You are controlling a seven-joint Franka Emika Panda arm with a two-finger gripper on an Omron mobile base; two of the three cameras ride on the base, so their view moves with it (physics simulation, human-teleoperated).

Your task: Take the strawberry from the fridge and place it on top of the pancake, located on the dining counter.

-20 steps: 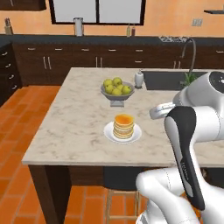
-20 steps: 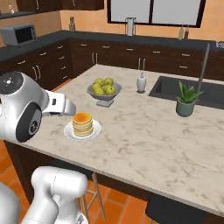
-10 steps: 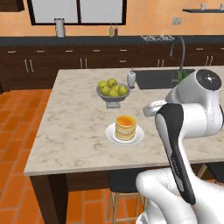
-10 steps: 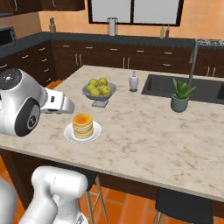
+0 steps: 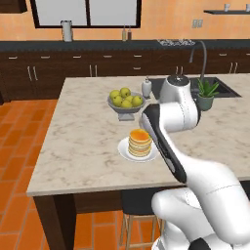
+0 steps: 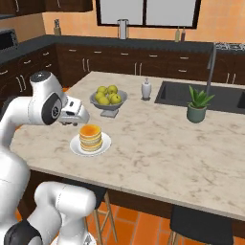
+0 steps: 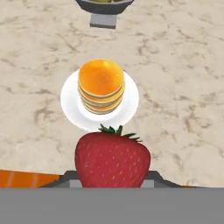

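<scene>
Here, late stage of the task: strawberry (image 7: 112,158) out of the fridge and clamped in the gripper (image 7: 112,177), seen large and red at the bottom of the hand view, green leaves up. Pancake (image 7: 101,85) on its white plate (image 7: 70,107) directly ahead, syrup top bare. In the right base view, gripper (image 6: 72,114) near the pancake (image 6: 90,137), beside and above the stack over the dining counter (image 6: 158,153). Remaining, by judgement: centring over the stack, lowering, releasing the berry on top. Bowl of apples (image 6: 108,98) just behind the plate.
</scene>
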